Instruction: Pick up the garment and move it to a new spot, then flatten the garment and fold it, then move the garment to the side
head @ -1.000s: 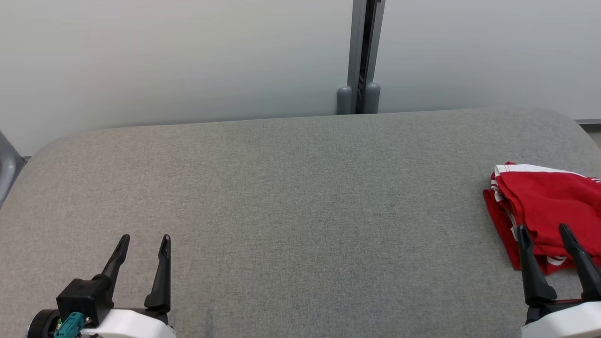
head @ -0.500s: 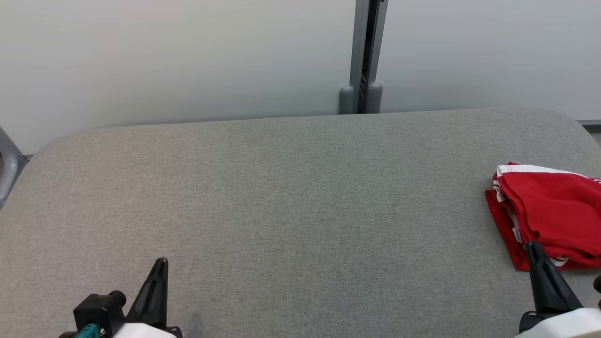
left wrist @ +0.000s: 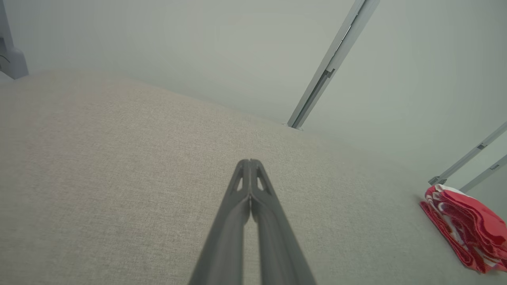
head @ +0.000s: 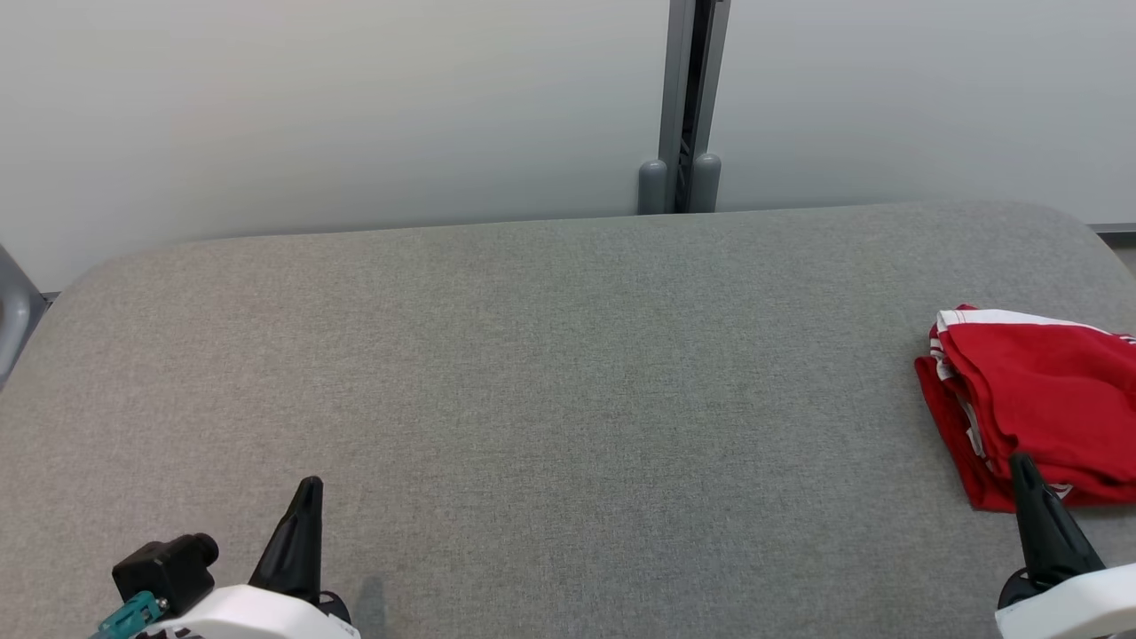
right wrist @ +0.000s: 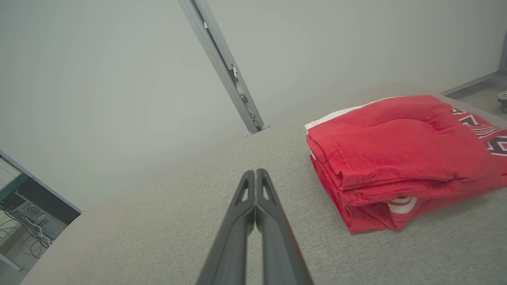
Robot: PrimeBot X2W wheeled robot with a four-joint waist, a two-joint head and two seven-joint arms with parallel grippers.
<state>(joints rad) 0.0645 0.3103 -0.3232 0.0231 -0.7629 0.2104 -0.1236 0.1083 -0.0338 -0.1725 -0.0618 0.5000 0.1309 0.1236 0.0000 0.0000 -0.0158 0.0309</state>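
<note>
The garment (head: pixel 1038 408) is red with white trim and lies folded in a stack at the table's right edge; it also shows as the garment (right wrist: pixel 400 158) and the garment (left wrist: pixel 467 227). My right gripper (head: pixel 1022 461) is shut with nothing in it, just in front of the stack's near edge; its joined tips (right wrist: pixel 256 172) sit left of the cloth. My left gripper (head: pixel 309 486) is shut and empty over bare table at the lower left, far from the garment, its tips (left wrist: pixel 249 162) pressed together.
The grey fabric-covered table (head: pixel 550 373) spans the head view, with rounded far corners. A pale wall (head: pixel 355 106) and a grey upright post (head: pixel 688 106) stand behind it. A grey frame part (head: pixel 13 311) sits at the far left edge.
Both grippers have gone from open to shut and drawn back toward the bottom edge. The right one still hovers by the garment's near edge. The garment lies as before.
</note>
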